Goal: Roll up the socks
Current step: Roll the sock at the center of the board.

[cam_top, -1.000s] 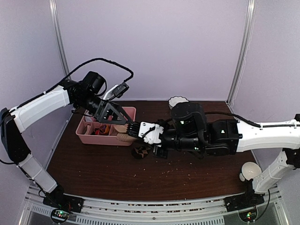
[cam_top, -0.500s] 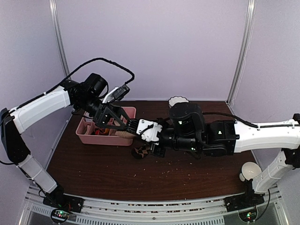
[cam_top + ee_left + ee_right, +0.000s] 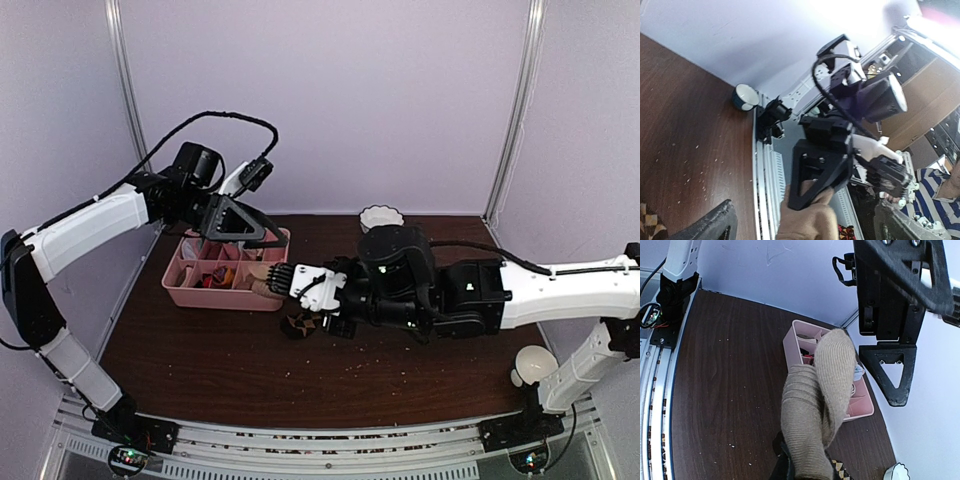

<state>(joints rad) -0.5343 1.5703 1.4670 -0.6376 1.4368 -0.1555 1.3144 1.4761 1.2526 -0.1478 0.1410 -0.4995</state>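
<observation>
right gripper point(image 3: 274, 278) pinches tan sock point(image 3: 815, 410) by the pink tray point(image 3: 215, 299), left gripper point(image 3: 260, 233) spread above, argyle sock point(image 3: 298, 324) beneath

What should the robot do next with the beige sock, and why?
Probably lower the left gripper onto the loose end of the tan sock. The right gripper is shut on that sock and holds it up near the pink tray, while the left gripper hangs open and empty above. The argyle sock lies on the table underneath.
</observation>
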